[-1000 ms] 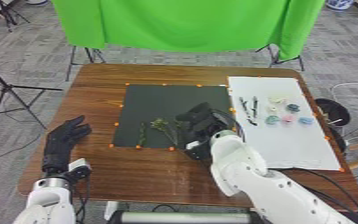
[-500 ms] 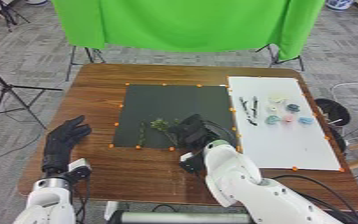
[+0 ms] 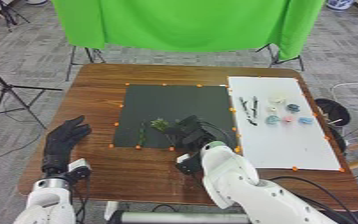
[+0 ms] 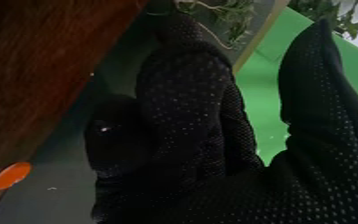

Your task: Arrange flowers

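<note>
In the head view my right hand [image 3: 191, 131] is low over the right front part of the dark mat [image 3: 175, 97], beside a leafy sprig [image 3: 160, 124]. A narrow green stem [image 3: 142, 135] lies farther left on the mat. The right wrist view shows my right hand [image 4: 189, 105] with relaxed, slightly bent fingers and the thumb well apart; greenery [image 4: 235, 20] is by the fingertips, and whether they touch it is unclear. My left hand [image 3: 66, 137] is held open left of the mat. Flower heads, pink [image 3: 288, 119] and dark blue [image 3: 293, 108] among them, sit on the white board [image 3: 300, 150].
Two thin dark tools or twigs, side by side on the left [image 3: 246, 107], lie on the white board. Orange markers edge the mat and board. A green cloth [image 3: 189, 25] hangs beyond the wooden table [image 3: 149, 172].
My right hand has shifted left and toward the table's front edge, coming beside the leafy sprig. My left hand has stayed still.
</note>
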Motion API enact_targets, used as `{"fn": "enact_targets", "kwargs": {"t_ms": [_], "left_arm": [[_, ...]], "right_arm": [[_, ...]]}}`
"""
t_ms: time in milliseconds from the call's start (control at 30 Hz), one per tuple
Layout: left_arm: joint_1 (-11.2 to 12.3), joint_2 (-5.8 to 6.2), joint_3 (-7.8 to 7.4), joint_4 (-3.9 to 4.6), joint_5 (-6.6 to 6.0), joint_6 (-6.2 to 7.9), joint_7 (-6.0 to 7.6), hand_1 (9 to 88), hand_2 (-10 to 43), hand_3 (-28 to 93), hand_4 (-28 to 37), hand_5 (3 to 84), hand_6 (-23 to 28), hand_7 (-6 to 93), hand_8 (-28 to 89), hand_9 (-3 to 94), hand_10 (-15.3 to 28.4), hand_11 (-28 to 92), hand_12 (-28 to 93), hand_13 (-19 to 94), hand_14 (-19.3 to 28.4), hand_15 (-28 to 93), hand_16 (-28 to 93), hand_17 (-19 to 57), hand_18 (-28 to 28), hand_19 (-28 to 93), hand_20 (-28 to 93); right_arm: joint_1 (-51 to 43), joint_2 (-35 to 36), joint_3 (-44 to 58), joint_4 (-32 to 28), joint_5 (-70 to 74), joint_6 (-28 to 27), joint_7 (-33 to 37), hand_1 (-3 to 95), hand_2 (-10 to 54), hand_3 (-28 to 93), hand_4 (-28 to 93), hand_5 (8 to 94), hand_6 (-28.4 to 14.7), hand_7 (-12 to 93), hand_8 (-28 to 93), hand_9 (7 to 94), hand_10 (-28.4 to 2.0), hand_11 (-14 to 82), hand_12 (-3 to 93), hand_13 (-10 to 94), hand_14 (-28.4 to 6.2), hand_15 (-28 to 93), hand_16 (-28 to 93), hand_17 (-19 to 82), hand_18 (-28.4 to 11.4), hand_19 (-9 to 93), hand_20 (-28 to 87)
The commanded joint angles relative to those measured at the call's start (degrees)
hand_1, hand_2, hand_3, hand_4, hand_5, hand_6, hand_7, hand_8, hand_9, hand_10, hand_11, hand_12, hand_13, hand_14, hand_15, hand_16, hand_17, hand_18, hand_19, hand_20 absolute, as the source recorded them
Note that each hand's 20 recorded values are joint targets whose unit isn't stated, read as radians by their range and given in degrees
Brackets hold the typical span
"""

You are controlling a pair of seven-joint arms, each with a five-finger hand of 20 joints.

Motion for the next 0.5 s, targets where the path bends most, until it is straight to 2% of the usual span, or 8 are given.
{"fn": "enact_targets", "kwargs": {"t_ms": [33,333,433,500], "left_arm": [[1.09,-0.37,0.14,0.15,0.23,-0.86,-1.11,22.8,24.9,69,-28.3,50.7,2.9,13.7,-9,52.7,13.2,22,10,44,16.3,24,-3,10.2,11.9,11,19],[1.28,-0.19,0.12,0.0,0.32,-0.81,-1.55,22.8,24.9,70,-28.3,50.7,2.9,13.7,-9,52.8,13.3,22,10,44,16.3,24,-3,10.1,12.0,12,19],[1.2,-0.09,0.22,0.04,0.29,-0.9,-1.66,22.9,24.9,69,-28.3,50.7,2.9,13.8,-9,52.9,13.3,22,11,44,16.3,24,-3,10.1,12.1,12,19],[1.17,-0.06,0.25,0.06,0.4,-1.01,-1.8,22.9,24.9,69,-28.3,50.7,2.8,13.8,-9,52.9,13.2,22,11,44,16.3,24,-3,10.1,12.0,12,19]], "right_arm": [[-1.06,0.03,2.91,-0.75,-1.36,0.47,-0.11,33.7,-1.9,67,-10,60.0,-1.7,14,-9,83.5,-15.7,14.9,14.5,94,-4.1,50,24,71,-7.9,92,29],[1.86,4.36,10.58,-2.71,-9.4,1.5,-2.52,33.3,-4.1,68,-10,60.9,-1.5,15,-9,84.1,-15.2,16.5,15.7,94,-4.0,50,24,70,-8.2,92,30],[4.55,6.5,11.16,-1.1,-15.78,-3.23,-1.18,33.0,-6.9,68,-10,62.0,-1.3,16,-9,82.9,-15.1,17.0,16.8,94,-4.1,50,25,70,-8.6,93,31],[5.88,7.22,11.9,0.77,-19.07,-7.27,-0.19,31.9,-9.0,67,-9,61.3,-1.4,15,-8,76.1,-15.8,15.8,17.1,93,-4.7,48,31,67,-9.6,93,35]]}}
